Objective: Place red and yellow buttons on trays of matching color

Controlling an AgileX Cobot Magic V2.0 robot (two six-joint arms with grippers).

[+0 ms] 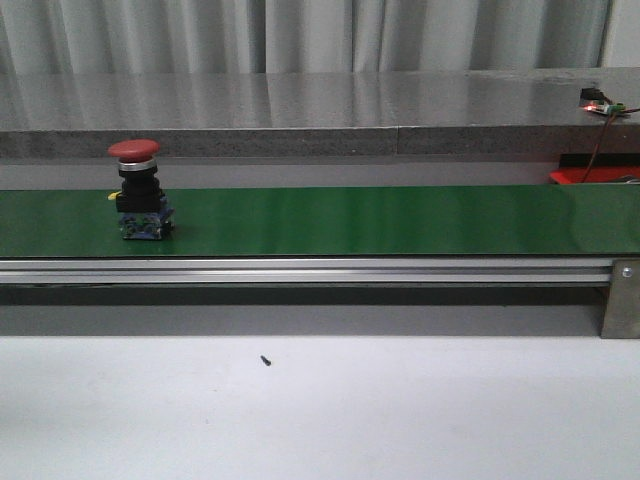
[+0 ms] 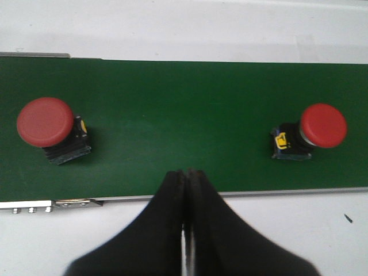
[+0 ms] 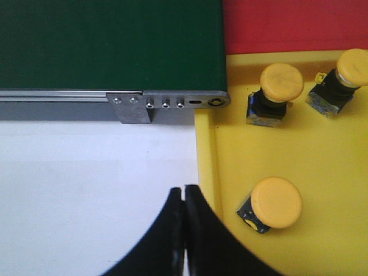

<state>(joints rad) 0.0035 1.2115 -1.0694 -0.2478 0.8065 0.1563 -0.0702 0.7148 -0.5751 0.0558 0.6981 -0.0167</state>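
Left wrist view: my left gripper (image 2: 185, 190), pressed together, faces two red mushroom-head buttons (image 2: 45, 122) (image 2: 323, 125) on the green conveyor belt (image 2: 184, 103). Three yellow mushroom-head buttons (image 3: 276, 202) occupy the yellow plastic tray (image 3: 322, 155); right gripper (image 3: 184, 201) is pressed together, empty.

A pale curtain (image 1: 300, 35) with vertical folds hangs at the back. Below it runs a long grey ledge (image 1: 300, 110). The white surface (image 1: 320, 420) in front is evenly lit.

two red buttons (image 2: 45, 121) (image 2: 323, 125) sit well apart on the green belt (image 2: 184, 98).
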